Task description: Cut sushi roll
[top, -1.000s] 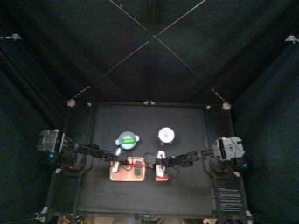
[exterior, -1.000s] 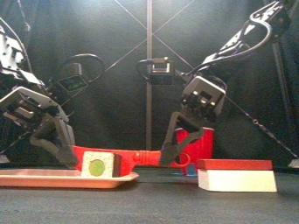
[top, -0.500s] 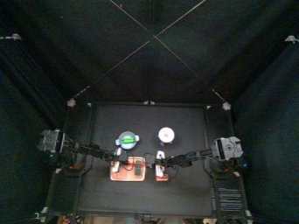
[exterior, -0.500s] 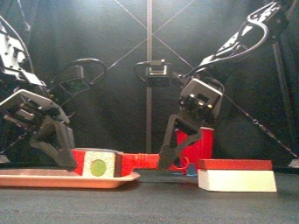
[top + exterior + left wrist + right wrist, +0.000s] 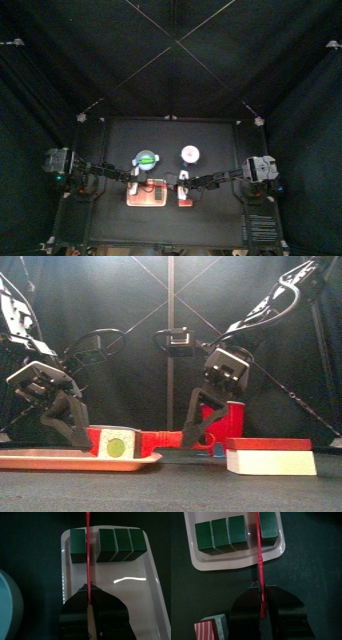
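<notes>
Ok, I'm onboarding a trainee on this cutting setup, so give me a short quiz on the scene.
1. True or false: the thin red blade stands between one segment of the dark green sushi roll and the other three.
2. What lies under the roll? A) a salmon-pink rectangular board B) a round white dish C) the bare table
3. Fill in: the white block with a red top stands on the ___ arm's side of the table.
Key: 1 true; 2 A; 3 right.
</notes>
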